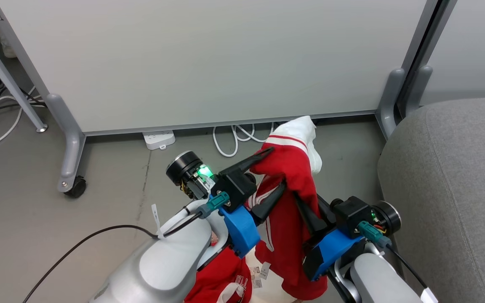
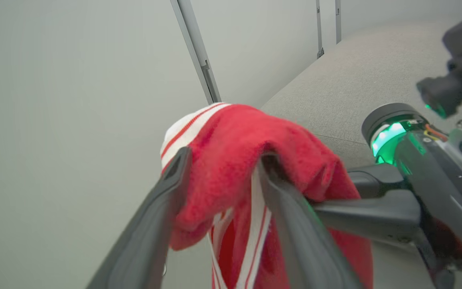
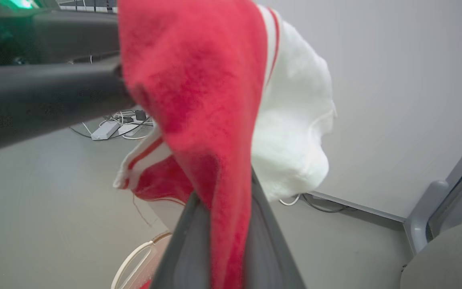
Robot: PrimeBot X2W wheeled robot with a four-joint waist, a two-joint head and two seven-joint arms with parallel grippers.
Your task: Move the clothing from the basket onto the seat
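Status: transfer in progress, no item delivered yet. One garment [image 1: 295,166], red with a white panel and striped trim, hangs lifted between both pincers, above the basket [image 3: 132,259] and clear of it. The right pincer [image 1: 307,204] is closed on a red fold of this garment; in the right wrist view the cloth is pinched between its two fingers. The left pincer [image 1: 278,167] has its jaws wide apart. The cloth is bunched between them and draped over one fingertip, so this pincer appears to support the cloth, not clamp it. The seat [image 1: 449,189] lies to the right of the right pincer, near but not touching. The part of it in view carries no clothing. A jersey [image 1: 221,280] with lettering lies below the left pincer, in the basket. Remaining steps, as judged: carry the held garment rightward over the seat, release it, then return for the jersey and any items hidden under it.
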